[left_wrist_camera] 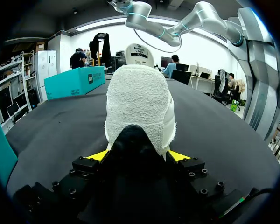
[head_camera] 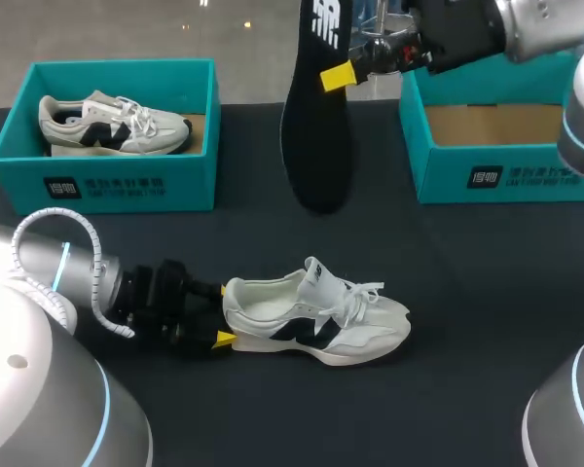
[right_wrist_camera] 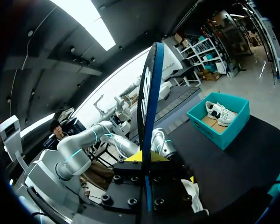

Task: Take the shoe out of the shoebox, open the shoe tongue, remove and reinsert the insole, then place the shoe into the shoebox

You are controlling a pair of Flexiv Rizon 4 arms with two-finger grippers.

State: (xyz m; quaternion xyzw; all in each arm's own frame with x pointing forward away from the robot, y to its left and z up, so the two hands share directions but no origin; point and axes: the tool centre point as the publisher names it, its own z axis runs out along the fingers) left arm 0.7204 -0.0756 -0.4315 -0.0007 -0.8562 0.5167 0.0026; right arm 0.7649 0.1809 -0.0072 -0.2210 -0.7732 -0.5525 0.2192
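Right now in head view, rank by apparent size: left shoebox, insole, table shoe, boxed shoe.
1. left shoebox
2. insole and table shoe: alike; the insole is held up nearer the camera, so unranked
3. boxed shoe

I see the shoe (head_camera: 316, 316) standing upright on its sole on the dark table (head_camera: 487, 292), toe to my right. It is white and pale grey with a black side mark and white laces. Its terry-lined heel (left_wrist_camera: 139, 107) is clamped between the fingers of my left gripper (head_camera: 222, 313). The tongue stands up and the opening shows pale lining. The black insole (head_camera: 316, 136) hangs upright beyond the shoe, rounded end down, pinched near its middle by my right gripper (head_camera: 343, 70). Beyond the shoe to the right sits the open teal shoebox (head_camera: 496, 175), its brown floor showing.
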